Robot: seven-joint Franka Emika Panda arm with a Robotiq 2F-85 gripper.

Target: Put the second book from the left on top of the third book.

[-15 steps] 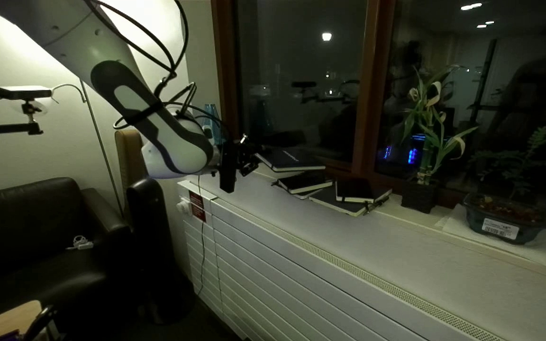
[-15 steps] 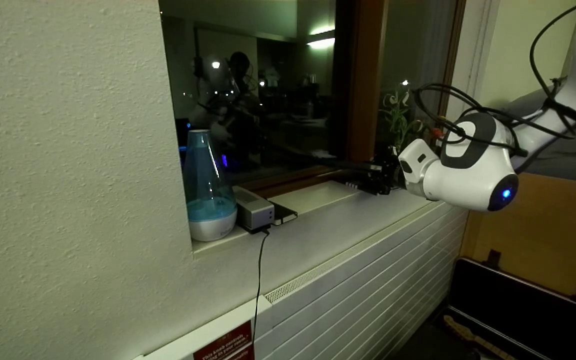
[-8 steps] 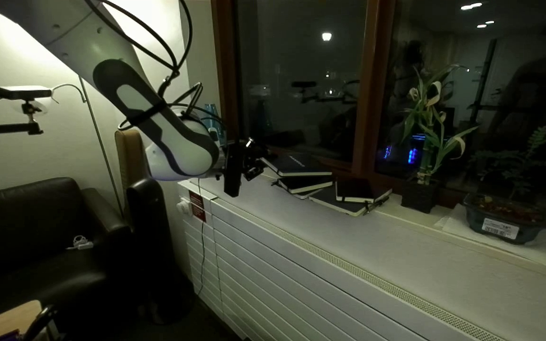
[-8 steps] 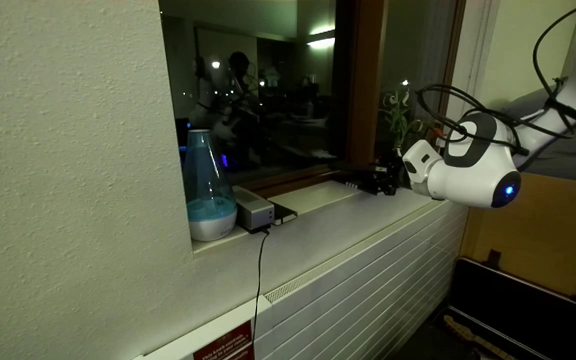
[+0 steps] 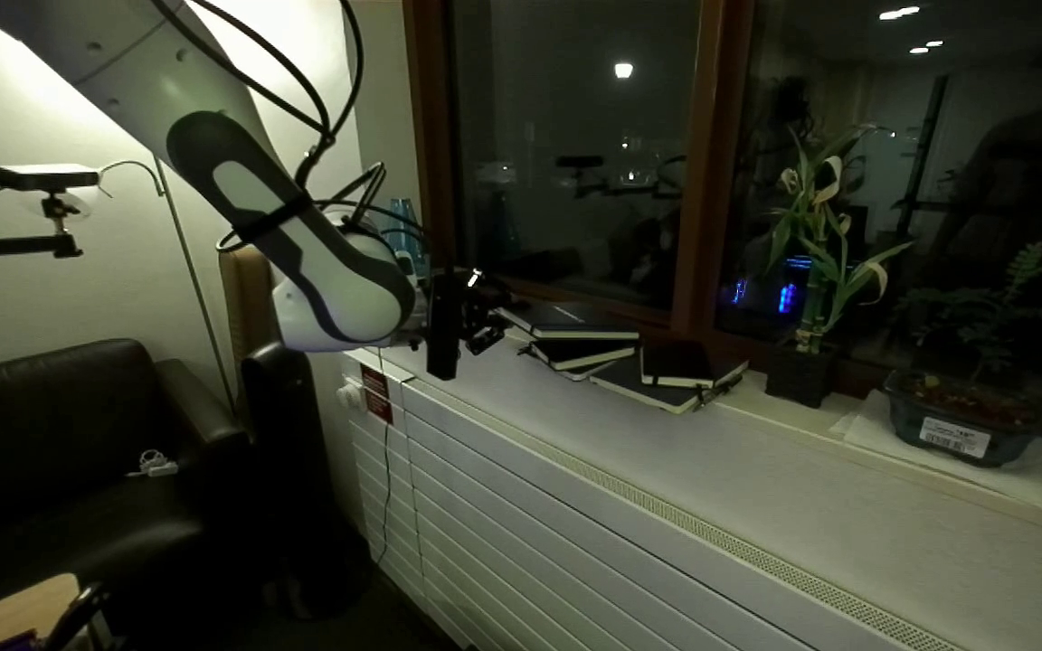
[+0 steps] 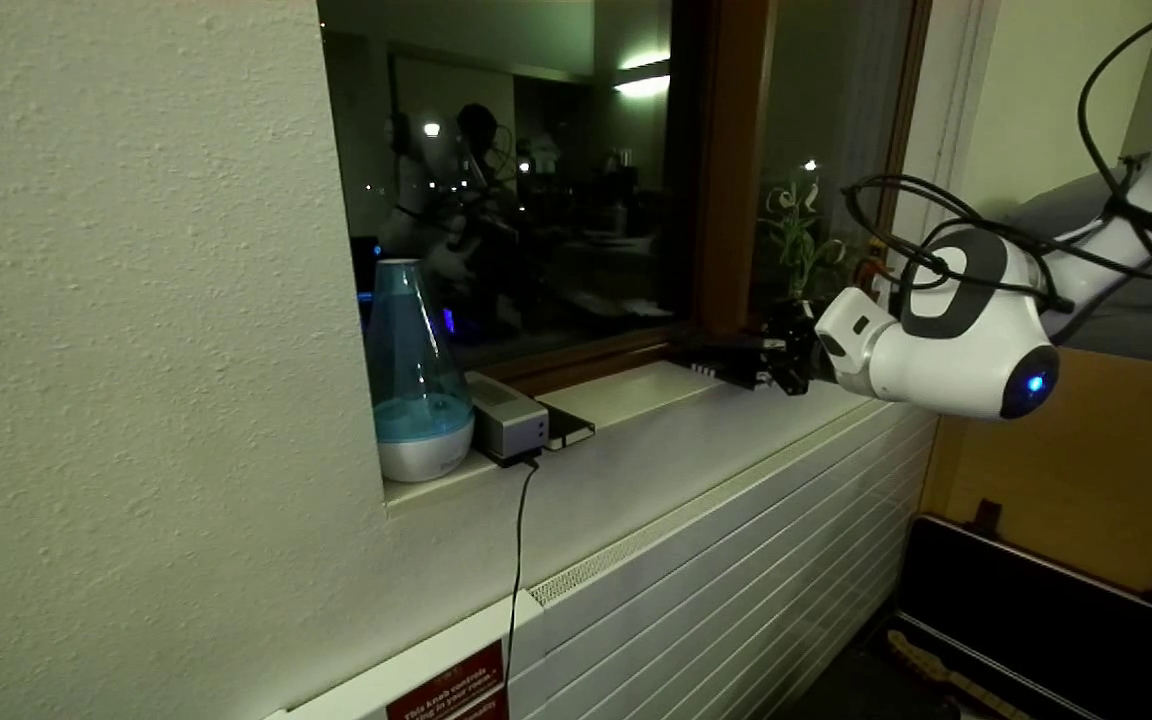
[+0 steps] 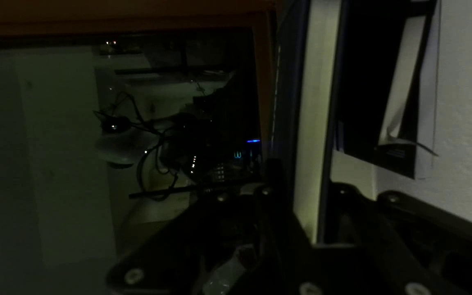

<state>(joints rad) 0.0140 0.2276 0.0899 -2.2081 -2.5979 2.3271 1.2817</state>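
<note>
My gripper (image 7: 307, 188) is shut on the second book (image 7: 317, 102), its fingers on either side of the pale page block. In an exterior view the second book (image 5: 566, 318) looks dark slate with white lettering, lying nearly level in front of the gripper (image 5: 496, 312). Directly below is a near-black book with cream pages, apparently the third book (image 5: 582, 349); it also shows right of the held one as a dark third book (image 7: 367, 82) in the wrist view. Whether the two touch I cannot tell. The books can be seen in an exterior view with the gripper (image 6: 784, 345).
A small black book (image 5: 677, 362) lies on a larger dark one (image 5: 639, 384) beside the stack. Potted bamboo (image 5: 810, 307) and a planter (image 5: 964, 420) stand farther along the sill. The window frame (image 5: 711, 181) rises behind. A blue humidifier (image 6: 421, 420) and grey box (image 6: 511, 415) occupy the far end.
With the second book in its grip, my gripper has shifted a little right and lower in an exterior view, bringing the book closer over the near-black one. The grip stays the same.
</note>
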